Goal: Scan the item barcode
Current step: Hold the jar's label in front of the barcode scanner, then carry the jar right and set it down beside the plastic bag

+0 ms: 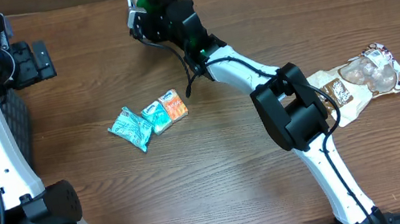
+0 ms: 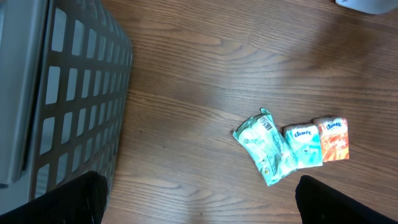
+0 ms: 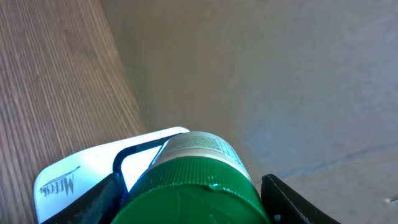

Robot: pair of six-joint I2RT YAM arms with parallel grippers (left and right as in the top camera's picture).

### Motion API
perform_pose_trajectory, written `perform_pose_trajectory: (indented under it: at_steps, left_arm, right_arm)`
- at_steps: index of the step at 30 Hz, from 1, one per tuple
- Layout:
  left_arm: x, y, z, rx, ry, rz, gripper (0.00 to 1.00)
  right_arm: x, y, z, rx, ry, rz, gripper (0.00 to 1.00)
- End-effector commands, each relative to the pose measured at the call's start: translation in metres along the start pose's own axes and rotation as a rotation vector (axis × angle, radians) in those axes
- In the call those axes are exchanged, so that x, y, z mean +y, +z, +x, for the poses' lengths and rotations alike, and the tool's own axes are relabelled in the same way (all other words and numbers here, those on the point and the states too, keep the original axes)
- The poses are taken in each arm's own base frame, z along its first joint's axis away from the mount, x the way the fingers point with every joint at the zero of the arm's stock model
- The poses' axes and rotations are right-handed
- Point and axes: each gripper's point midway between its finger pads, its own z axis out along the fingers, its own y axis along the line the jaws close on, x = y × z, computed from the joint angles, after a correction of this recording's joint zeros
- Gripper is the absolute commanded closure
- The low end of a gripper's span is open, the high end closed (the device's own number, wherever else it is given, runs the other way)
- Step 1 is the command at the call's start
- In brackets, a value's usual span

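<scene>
Right wrist: green-capped bottle point(image 3: 198, 155) inside right end effector point(image 3: 196, 202).

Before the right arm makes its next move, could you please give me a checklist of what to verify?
1. Right pincer closed on the green-capped bottle: ok.
2. Bottle held close beside the white scanner: ok.
3. Bottle's barcode turned toward the scanner: cannot tell, no barcode shows in any view.
4. Left pincer open, with nothing between its fingers: ok.
5. Three small packs lying on the table apart from the right arm: ok.
</scene>
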Motion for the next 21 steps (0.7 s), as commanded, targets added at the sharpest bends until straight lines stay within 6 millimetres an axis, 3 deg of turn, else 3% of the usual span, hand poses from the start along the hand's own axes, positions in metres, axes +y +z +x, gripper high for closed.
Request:
perform_pose_trajectory:
  at_steps: [1,6,9,11,15,16,18,21]
  left_arm:
    - [0.002,-0.002,0.0,-0.005,0.014,-0.001,0.0]
    - [0.002,-0.002,0.0,-0.005,0.014,-0.001,0.0]
    - [0.002,-0.002,0.0,-0.005,0.014,-0.001,0.0]
    - [0.002,-0.002,0.0,-0.005,0.014,-0.001,0.0]
    - [0.002,-0.002,0.0,-0.005,0.014,-0.001,0.01]
    - [0.002,-0.002,0.0,-0.005,0.014,-0.001,0.01]
    - [0.002,-0.002,0.0,-0.005,0.014,-0.001,0.01]
    - [0.002,-0.002,0.0,-0.005,0.014,-0.001,0.01]
  right_arm:
    - [-0.038,-0.003,-0.021,-0.054,0.019,0.101,0.53]
    - [-0.06,-0.008,-0.033,-0.077,0.027,0.168,0.53]
    - [-0.088,-0.018,-0.043,-0.074,0.13,0.226,0.53]
    - [-0.13,-0.037,-0.051,-0.041,0.254,0.322,0.6]
    - [-0.171,-0.074,-0.075,0.011,0.417,0.317,0.6]
    - [-0.184,-0.098,-0.085,0.043,0.555,0.267,0.59]
    - [-0.19,-0.125,-0.087,0.105,0.688,0.217,0.59]
    - [-0.179,-0.168,-0.084,0.222,0.784,0.072,0.55]
